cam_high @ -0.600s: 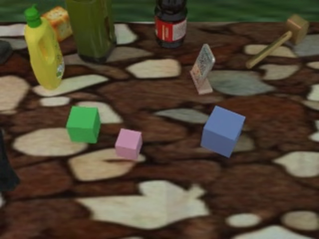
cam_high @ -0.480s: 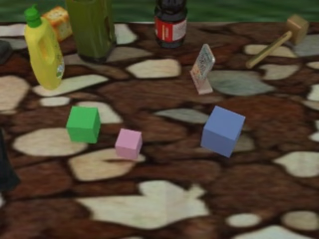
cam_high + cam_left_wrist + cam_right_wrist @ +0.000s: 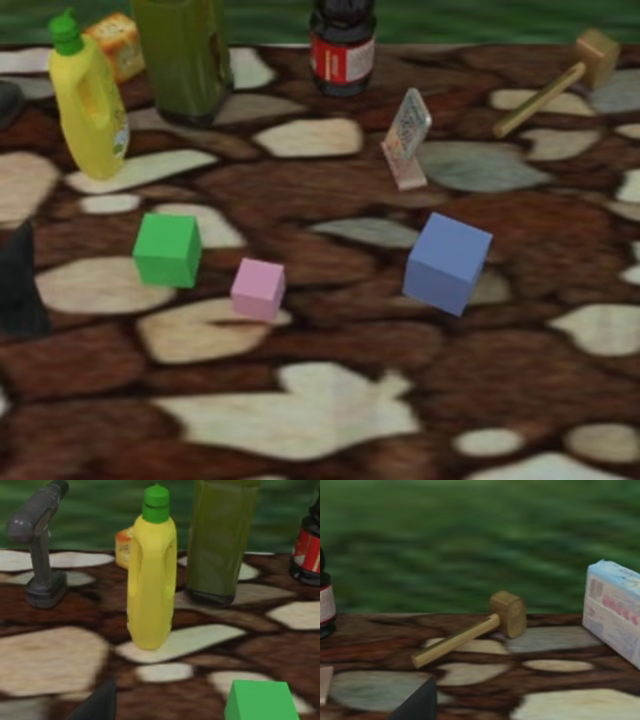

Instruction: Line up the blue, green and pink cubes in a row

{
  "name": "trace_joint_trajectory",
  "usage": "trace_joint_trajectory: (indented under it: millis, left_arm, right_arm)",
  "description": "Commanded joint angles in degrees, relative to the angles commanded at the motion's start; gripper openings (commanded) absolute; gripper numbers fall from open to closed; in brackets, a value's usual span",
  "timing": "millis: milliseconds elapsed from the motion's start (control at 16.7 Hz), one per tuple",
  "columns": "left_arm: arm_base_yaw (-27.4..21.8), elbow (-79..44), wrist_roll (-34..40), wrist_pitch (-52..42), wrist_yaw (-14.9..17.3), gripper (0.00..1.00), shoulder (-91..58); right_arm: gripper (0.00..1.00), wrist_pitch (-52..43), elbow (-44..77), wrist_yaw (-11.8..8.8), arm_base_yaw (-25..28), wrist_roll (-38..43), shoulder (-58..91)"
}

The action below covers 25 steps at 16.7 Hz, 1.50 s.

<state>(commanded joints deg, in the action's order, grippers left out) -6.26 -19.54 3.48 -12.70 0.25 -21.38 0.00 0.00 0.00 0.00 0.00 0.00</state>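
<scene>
Three cubes sit loose on the bench, none of them gripped.
Taking the green cube as landmark: the left hand shows as a dark shape at the bench's left edge, well to the cube's left and apart from it; whether its fingers are spread or pressed together I cannot tell. The pink cube lies just right of the green cube and slightly nearer the front edge, not touching it. The blue cube stands well to the right, beyond the pink one, turned at an angle. A yellow bottle stands behind the green cube, toward the back. The right hand is not in the top view; its wrist view shows only a dark tip near a wooden mallet.
</scene>
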Motion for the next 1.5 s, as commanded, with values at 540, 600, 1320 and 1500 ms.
trace_joint_trajectory:
  millis: [540, 600, 1320, 1500]
  left_arm:
    - [-12.68, -40.10, 6.84, -28.82, -0.14, 1.00, -55.61]
    - [-14.07, -44.37, 7.58, -31.94, -0.13, 1.00, -61.57]
    - [-24.05, -77.19, 13.04, -52.42, -0.11, 1.00, -100.19]
    - [-24.07, -77.26, 13.05, -52.45, -0.11, 1.00, -100.26]
  right_arm:
    - [1.00, 0.00, 0.00, 0.00, 0.00, 0.00, 0.00]
    - [1.00, 0.00, 0.00, 0.00, 0.00, 0.00, 0.00]
    - [1.00, 0.00, 0.00, 0.00, 0.00, 0.00, 0.00]
    - [1.00, 0.00, 0.00, 0.00, 0.00, 0.00, 0.00]
